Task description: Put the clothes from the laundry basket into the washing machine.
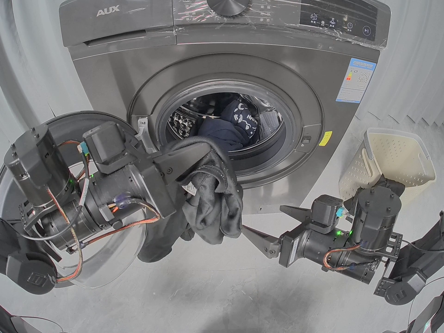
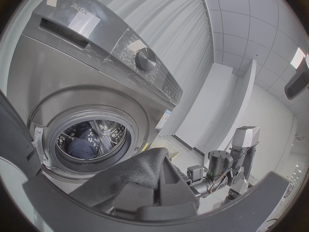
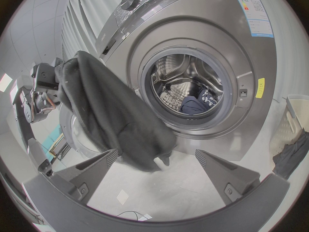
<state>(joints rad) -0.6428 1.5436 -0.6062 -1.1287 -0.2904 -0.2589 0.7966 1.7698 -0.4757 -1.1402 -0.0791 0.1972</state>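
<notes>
**Item 1.** Right gripper (image 1: 275,227): low in front of the machine, jaws wide apart, nothing in them.

**Item 2.** Left gripper (image 1: 199,157): clamped on a black garment (image 1: 215,204), just before the lower lip of the drum opening (image 1: 226,116). The cloth drapes over the fingers and hangs well below that lip.

**Item 3.** Door (image 1: 99,250): swung open, just beside the left arm.

**Item 4.** Dark clothes (image 1: 229,130): lying inside the drum.

**Item 5.** Laundry basket (image 1: 393,160): on the floor to the right of the washing machine (image 1: 138,70).

**Risk.** If the load is pushed in at this height, I judge the hanging tail could catch on the sill or door seal. If let go too soon, it could slide out onto the floor. The open door crowds the left arm.

**Views.** The right wrist view gives the garment's full hang and a dark piece (image 3: 289,155) draped over the basket rim, which the right arm mostly hides in the head view. The left wrist view shows the cloth pinched between the fingers.
</notes>
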